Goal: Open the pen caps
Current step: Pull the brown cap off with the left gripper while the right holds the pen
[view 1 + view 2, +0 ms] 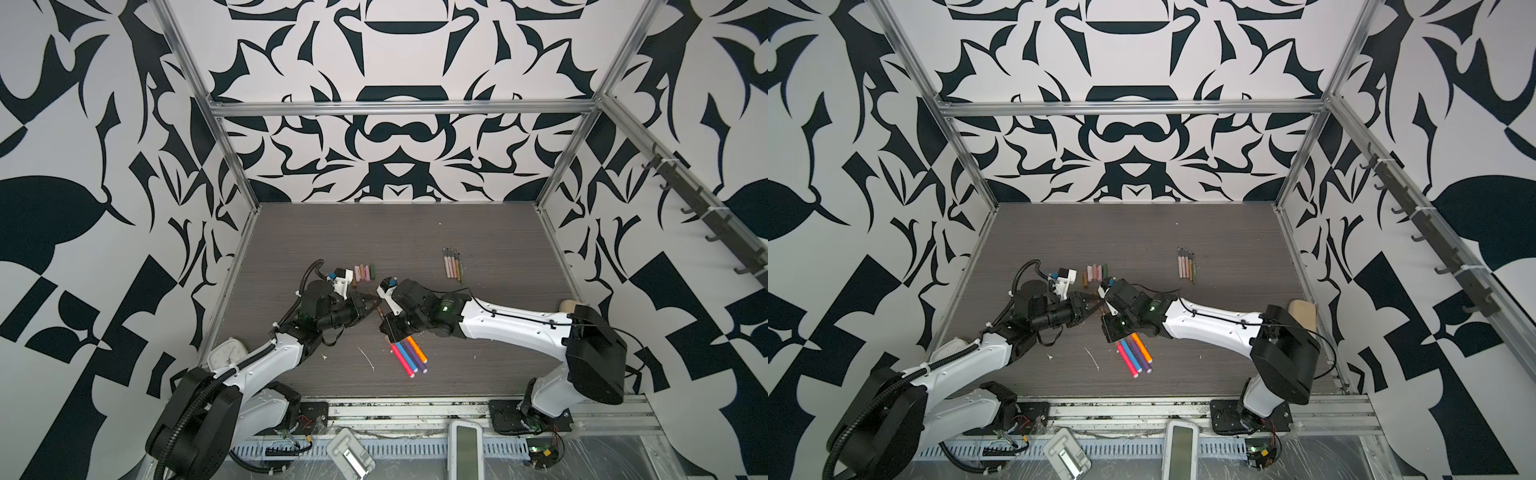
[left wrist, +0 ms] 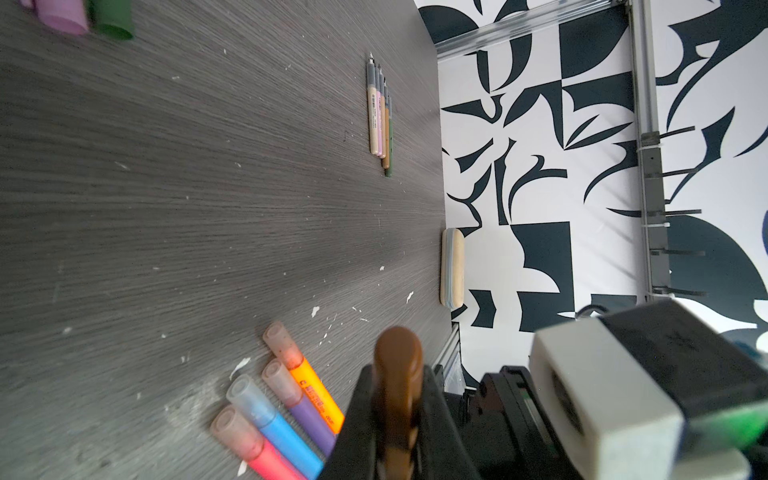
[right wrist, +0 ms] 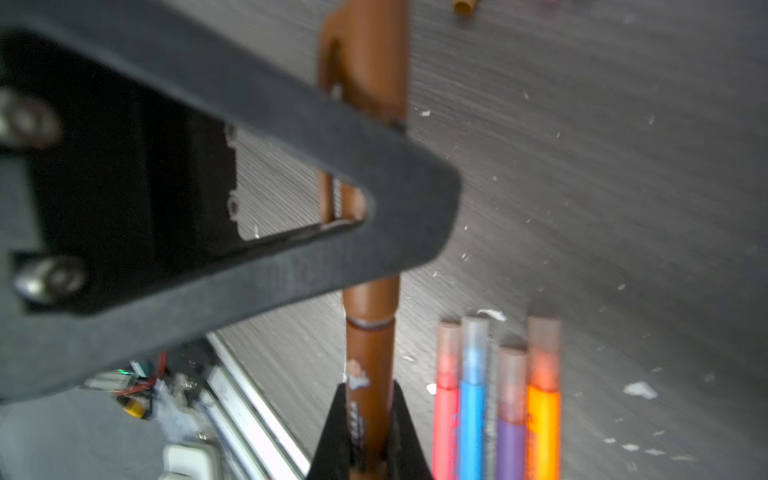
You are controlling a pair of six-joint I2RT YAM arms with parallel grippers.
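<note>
A brown pen (image 3: 370, 353) hangs above the table between both grippers. My right gripper (image 3: 372, 432) (image 1: 383, 316) is shut on its barrel. My left gripper (image 2: 397, 419) (image 1: 368, 304) is shut on its brown cap (image 2: 398, 357) (image 3: 365, 62), and a thin grey ring shows where cap meets barrel. Several thick pens (image 1: 409, 355) (image 2: 282, 407) (image 3: 498, 395) with translucent caps lie side by side just below the grippers. Several loose pen caps (image 1: 365, 272) (image 1: 1096, 272) form a row behind the left gripper. Several thin uncapped pens (image 1: 453, 266) (image 2: 380, 120) lie at the back right.
A tan block (image 1: 569, 306) (image 2: 452, 268) rests against the right wall. A white clock (image 1: 222, 357) sits by the left arm's base. A thin white strip (image 1: 368, 357) and small white flecks lie on the dark wood table (image 1: 484, 365). Metal frame rails border the table.
</note>
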